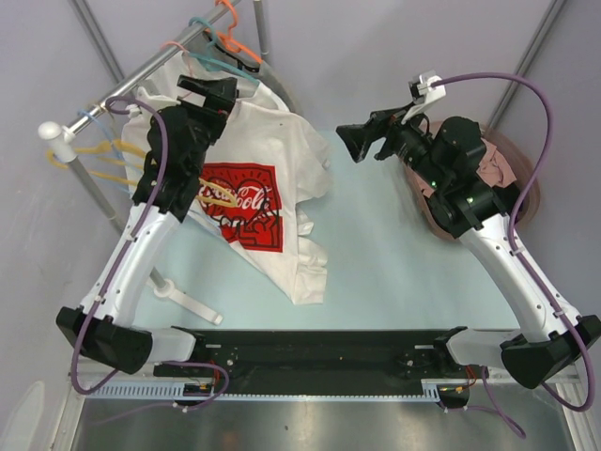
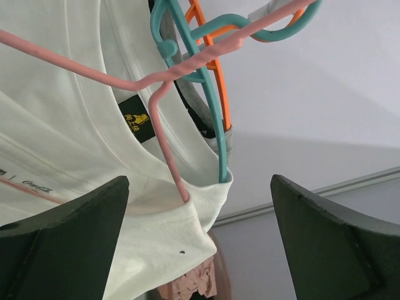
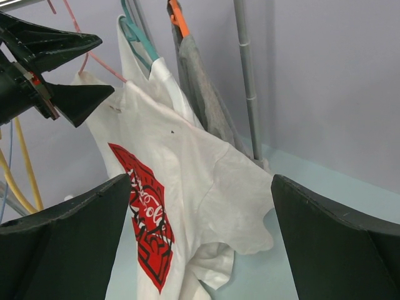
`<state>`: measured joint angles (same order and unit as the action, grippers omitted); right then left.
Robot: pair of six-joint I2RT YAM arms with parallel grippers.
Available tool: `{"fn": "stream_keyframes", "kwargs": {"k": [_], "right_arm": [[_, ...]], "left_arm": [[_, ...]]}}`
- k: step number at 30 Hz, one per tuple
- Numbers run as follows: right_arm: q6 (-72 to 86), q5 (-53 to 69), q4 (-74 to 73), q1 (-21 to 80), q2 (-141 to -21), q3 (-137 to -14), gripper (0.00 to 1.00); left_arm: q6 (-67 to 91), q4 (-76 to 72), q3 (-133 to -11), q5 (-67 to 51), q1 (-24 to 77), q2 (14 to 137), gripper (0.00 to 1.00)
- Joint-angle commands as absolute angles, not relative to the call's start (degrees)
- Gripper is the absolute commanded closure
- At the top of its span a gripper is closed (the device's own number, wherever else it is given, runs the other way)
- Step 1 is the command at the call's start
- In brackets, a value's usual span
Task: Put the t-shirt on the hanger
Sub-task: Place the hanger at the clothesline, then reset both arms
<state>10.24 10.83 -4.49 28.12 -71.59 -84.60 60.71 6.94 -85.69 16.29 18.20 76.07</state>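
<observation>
The white t-shirt (image 1: 282,150) with the red print hangs from the clothes rail, its hem bunched on the table. It also shows in the left wrist view (image 2: 62,125) and the right wrist view (image 3: 187,169). The pale-pink hanger (image 2: 167,144) runs inside its collar, and its twisted neck rises toward the rail; it also shows in the right wrist view (image 3: 106,67). My left gripper (image 1: 218,94) is open and empty at the shirt's shoulder by the collar (image 2: 200,237). My right gripper (image 1: 352,141) is open and empty, to the shirt's right above the table (image 3: 200,244).
A teal hanger (image 2: 215,125) and an orange hanger (image 2: 219,81) with a grey garment hang just behind the collar. Yellow hangers (image 1: 103,155) hang on the rail (image 1: 150,70) to the left. A brown basket (image 1: 512,160) of clothes stands at the right.
</observation>
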Motion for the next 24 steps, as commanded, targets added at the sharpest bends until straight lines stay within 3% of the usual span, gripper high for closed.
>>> {"fn": "stream_keyframes", "kwargs": {"k": [1,7,14,20,24], "right_arm": [[9.1,10.8,-4.0,29.0,-70.0,-87.2,0.01],[8.7,10.5,-4.7,29.5,-69.6,-86.9,0.00],[7.5,9.4,-6.1,29.5,-68.6,-86.5,0.00],[6.2,7.0,-10.2,29.3,-67.2,-85.9,0.00],[3.9,5.1,-15.1,28.2,-65.8,-84.6,0.00]], "left_arm": [[54.1,2.5,-83.2,16.3,18.4,71.1,0.00],[44.5,-0.3,-80.3,11.3,20.4,66.8,0.00],[20.6,-5.5,-80.0,4.2,32.3,63.9,0.00],[-1.4,12.9,-89.8,-2.1,44.0,71.5,0.00],[-5.5,26.5,-96.3,-7.4,47.7,79.5,0.00]]}}
